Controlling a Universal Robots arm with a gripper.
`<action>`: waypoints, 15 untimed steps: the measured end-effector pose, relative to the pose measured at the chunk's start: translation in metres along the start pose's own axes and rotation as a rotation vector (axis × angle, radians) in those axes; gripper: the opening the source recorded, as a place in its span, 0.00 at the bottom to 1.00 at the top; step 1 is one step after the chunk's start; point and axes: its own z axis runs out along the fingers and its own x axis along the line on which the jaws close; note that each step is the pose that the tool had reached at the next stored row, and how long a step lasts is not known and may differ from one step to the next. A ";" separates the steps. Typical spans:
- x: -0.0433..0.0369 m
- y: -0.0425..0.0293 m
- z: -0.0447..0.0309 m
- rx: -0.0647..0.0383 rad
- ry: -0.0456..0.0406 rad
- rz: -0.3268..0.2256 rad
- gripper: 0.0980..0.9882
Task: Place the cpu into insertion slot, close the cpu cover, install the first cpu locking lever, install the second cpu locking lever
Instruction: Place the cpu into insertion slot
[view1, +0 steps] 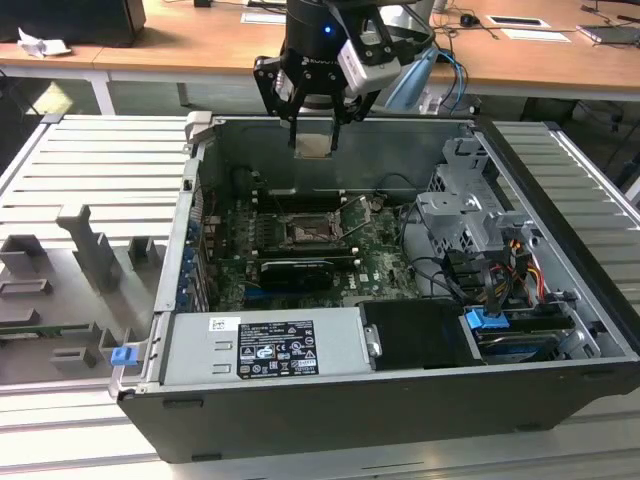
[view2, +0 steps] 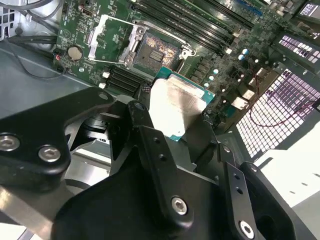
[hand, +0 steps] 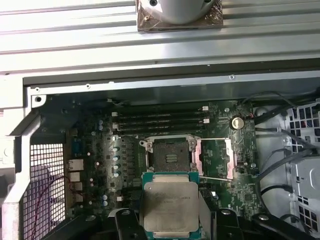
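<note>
Fixture tray (view1: 80, 270): I see grey moulded blocks on the slatted table, at the exterior view's left and just beside the case.
Case (view1: 400, 415): dark, with its top open. The green motherboard lies flat on its floor.
Power supply (view1: 265, 345): a silver box along the case's near edge.
Gripper (view1: 316, 128): my claw hangs over the case's far wall, fingers pinching the chip by two opposite edges.
The cpu (view1: 314, 147): held in the air with its pale metal face outward, well clear of the board. In both wrist views (view2: 175, 107) (hand: 170, 205) I can see its teal border.
The insertion slot (hand: 169, 157): in the middle of the motherboard, open, with its dark contact bed bare.
The cpu cover (hand: 229, 160): swung open and lying beside the slot, with green board showing through its window.
Drive cage (view1: 465, 215): grey metal at the case's right side in the exterior view, with cables near it.
</note>
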 end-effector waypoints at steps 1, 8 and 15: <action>0.0000 0.0000 0.0000 0.000 -0.0005 0.006 0.48; 0.0000 0.0000 0.0000 -0.001 -0.0024 0.026 0.48; 0.0000 0.0000 0.0000 -0.001 -0.0037 0.041 0.48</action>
